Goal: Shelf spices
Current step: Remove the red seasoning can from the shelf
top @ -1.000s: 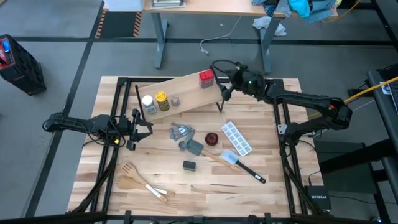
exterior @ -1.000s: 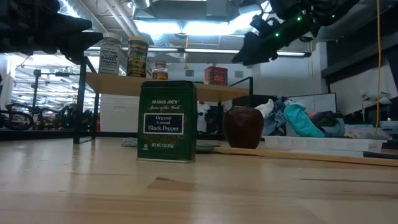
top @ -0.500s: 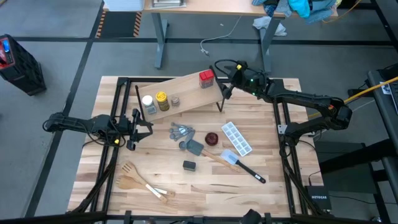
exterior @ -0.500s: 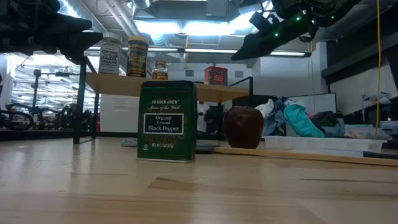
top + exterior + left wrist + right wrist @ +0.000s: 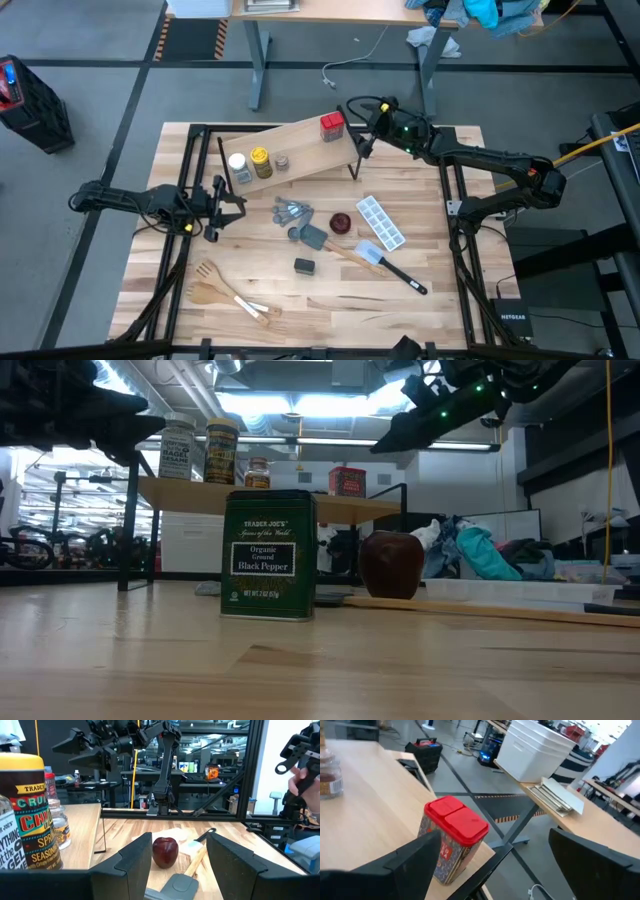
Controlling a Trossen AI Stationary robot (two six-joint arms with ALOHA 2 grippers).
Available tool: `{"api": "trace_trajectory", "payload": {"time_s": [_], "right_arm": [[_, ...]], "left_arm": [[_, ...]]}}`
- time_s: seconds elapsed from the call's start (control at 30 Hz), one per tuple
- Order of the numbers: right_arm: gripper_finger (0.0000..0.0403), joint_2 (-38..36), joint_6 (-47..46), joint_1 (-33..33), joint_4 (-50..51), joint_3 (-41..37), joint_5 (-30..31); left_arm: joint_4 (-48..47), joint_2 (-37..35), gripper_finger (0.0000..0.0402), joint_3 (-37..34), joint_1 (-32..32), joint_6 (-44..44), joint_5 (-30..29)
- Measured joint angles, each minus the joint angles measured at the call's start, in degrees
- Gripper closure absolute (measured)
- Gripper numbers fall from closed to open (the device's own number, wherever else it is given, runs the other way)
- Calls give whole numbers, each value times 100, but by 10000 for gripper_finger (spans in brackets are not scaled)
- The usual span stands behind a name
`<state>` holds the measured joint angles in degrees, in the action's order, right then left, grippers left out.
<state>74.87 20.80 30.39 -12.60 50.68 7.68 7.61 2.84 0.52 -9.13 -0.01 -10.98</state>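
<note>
The shelf (image 5: 290,148) is a light-wood plank on black legs at the table's far side. On it stand a white-capped jar (image 5: 237,165), a yellow-capped jar (image 5: 260,160), a tiny jar (image 5: 282,161) and, near its right end, a red square tin (image 5: 332,125). A dark square tin (image 5: 304,265) stands on the tabletop, labelled black pepper in the low view (image 5: 268,555). My right gripper (image 5: 362,137) hovers open just right of the red tin (image 5: 452,837), touching nothing. My left gripper (image 5: 215,208) waits open at the table's left, with nothing between its fingers (image 5: 135,862).
Between the shelf and the dark tin lie grey measuring spoons (image 5: 291,210), a round dark-red apple (image 5: 340,222) and a grey spatula (image 5: 315,238). An ice cube tray (image 5: 381,222) and a blue-headed spatula (image 5: 385,262) lie at the right, wooden utensils (image 5: 225,290) at the near left.
My right gripper has rolled a little about its own axis beside the shelf's right end, staying open and in place. The spices have not moved.
</note>
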Motion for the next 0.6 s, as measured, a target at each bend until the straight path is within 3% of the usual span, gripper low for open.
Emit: {"api": "trace_trajectory", "payload": {"time_s": [0.17, 0.37, 0.6], "right_arm": [[26, 30, -459, 2, 26, 0, 317], [26, 486, -378, 31, -39, 2, -638], [26, 953, -83, 384, -564, 2, -1162]], "left_arm": [[-25, 1, 219, -1, 0, 0, 0], [-41, -1, 219, -1, 0, 2, 0], [-71, -1, 219, 0, 0, -2, 0]]}}
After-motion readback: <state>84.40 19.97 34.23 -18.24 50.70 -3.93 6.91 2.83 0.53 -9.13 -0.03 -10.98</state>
